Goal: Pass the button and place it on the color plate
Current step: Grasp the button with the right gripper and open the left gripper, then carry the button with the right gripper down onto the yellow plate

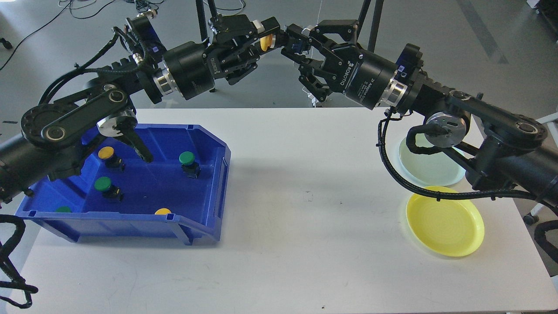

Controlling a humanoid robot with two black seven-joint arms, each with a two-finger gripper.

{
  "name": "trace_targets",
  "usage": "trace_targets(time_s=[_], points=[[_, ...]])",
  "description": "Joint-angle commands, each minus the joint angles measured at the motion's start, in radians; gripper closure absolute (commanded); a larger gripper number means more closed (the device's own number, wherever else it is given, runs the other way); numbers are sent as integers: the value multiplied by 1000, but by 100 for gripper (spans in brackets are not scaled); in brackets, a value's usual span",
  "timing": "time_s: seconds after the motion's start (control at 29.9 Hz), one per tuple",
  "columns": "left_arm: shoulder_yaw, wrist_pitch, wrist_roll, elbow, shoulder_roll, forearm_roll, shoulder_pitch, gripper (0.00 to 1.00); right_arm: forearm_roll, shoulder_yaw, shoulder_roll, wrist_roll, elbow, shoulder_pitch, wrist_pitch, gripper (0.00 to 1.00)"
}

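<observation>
White table [305, 209] fills the lower view, with grey floor and cables behind it. Above its far edge both arms meet in mid-air. The left gripper [265, 40] has its fingers closed on a yellow button [265, 42], held high above the table and well clear of it. The right gripper [294, 42] faces it from the other side, its upper finger close by the button; its fingers are nearly closed, but whether they touch the button I cannot tell, since the dark parts overlap there.

On the table's left side sits a blue bin [209, 192], open end toward the front right. Inside it lie more buttons: a yellow one [106, 153] near the back left, a green one [103, 184] in front of it, and another green one [187, 158] toward the right wall, each on a black base. At the front wall a yellow cap [163, 211] and a green cap [63, 209] show only in part.

On the right side lie two plates. The yellow plate [444, 226] is nearer the front; the pale green plate [431, 168] is just behind it, partly hidden by the right arm and its cable. The two plates sit just beside each other, and both are well apart from the bin.
</observation>
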Motion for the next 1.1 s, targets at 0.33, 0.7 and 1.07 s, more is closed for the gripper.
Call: trace_targets(time_s=[0.33, 0.7, 1.07], points=[[-5, 0, 0, 41, -10, -60, 2, 24, 8, 26, -85, 1, 14, -43, 0, 99], [-5, 0, 0, 61, -19, -91, 5, 17, 14, 642, -293, -5, 173, -745, -72, 100], [-5, 0, 0, 62, -21, -91, 3, 16, 61, 773, -250, -13, 392, -1244, -389, 100]])
